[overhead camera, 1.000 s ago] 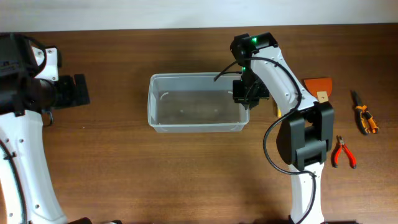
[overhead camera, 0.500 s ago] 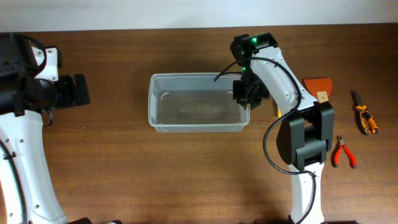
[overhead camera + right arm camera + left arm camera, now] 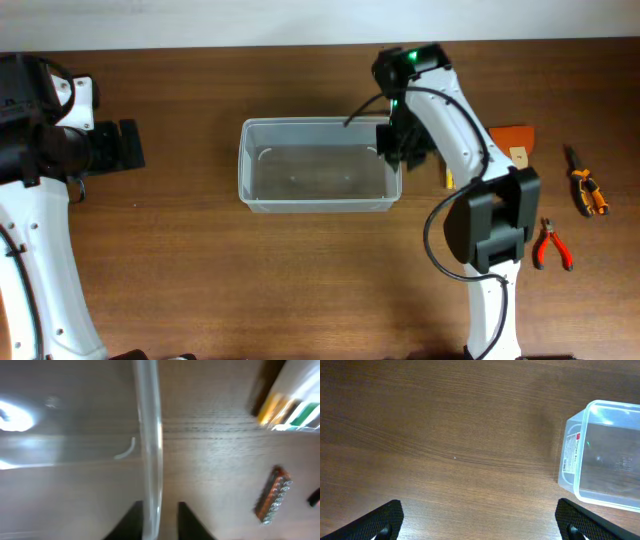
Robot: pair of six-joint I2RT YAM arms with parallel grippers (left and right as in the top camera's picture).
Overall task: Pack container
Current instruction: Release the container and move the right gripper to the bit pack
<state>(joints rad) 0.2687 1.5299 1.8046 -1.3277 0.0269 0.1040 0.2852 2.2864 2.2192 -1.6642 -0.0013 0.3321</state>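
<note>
The container (image 3: pixel 310 170) is a clear rectangular tub at the table's middle, with nothing in it. My right gripper (image 3: pixel 400 150) is at its right end. In the right wrist view the fingers (image 3: pixel 160 520) straddle the tub's right wall (image 3: pixel 150 435): one finger lies against the wall and a small gap shows at the other, so the jaws are a little open. My left gripper (image 3: pixel 125 145) is far left, wide open and empty. In the left wrist view it (image 3: pixel 480 525) hovers over bare wood, with the container (image 3: pixel 600 450) at the right.
An orange flat piece (image 3: pixel 510 135), an orange-handled tool (image 3: pixel 585 190) and red pliers (image 3: pixel 552 245) lie right of the right arm. The right wrist view shows a copper-coloured strip (image 3: pixel 272 495) and a yellow-green pack (image 3: pixel 290 410) on the wood beside the tub.
My right wrist has shifted slightly up at the tub's end. The container and the left arm have not moved.
</note>
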